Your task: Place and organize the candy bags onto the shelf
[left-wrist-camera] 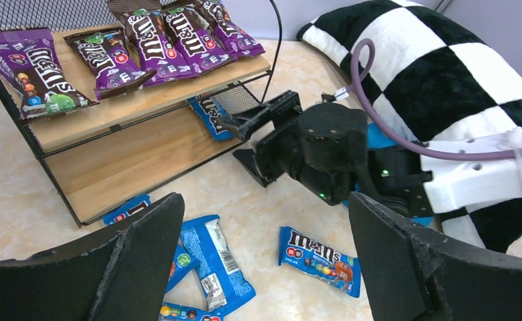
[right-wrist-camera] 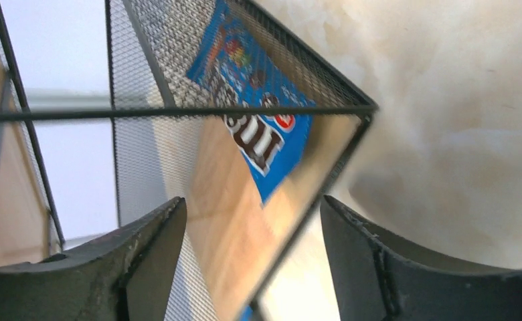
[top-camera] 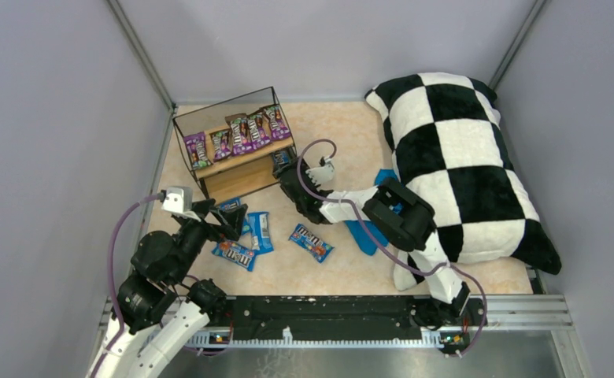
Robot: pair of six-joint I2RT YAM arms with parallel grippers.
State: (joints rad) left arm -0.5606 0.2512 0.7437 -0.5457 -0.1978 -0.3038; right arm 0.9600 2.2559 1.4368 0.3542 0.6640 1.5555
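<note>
The shelf (top-camera: 250, 157) stands at the back left; several purple candy bags (top-camera: 245, 131) lie in a row on its top board, as the left wrist view (left-wrist-camera: 144, 40) shows too. One blue bag (top-camera: 280, 161) lies at the right end of the lower board, also in the right wrist view (right-wrist-camera: 262, 127). My right gripper (top-camera: 289, 176) is open and empty just outside that end of the shelf (right-wrist-camera: 245, 221). My left gripper (top-camera: 231, 221) is open and empty, hovering over blue bags on the floor: one single (left-wrist-camera: 320, 259), several overlapping (left-wrist-camera: 213, 255).
A big black-and-white checkered pillow (top-camera: 461, 157) fills the right side. A blue cloth (top-camera: 364, 233) lies under my right arm. Grey walls close in the back and both sides. The right gripper's body (left-wrist-camera: 312, 150) shows in the left wrist view in front of the shelf.
</note>
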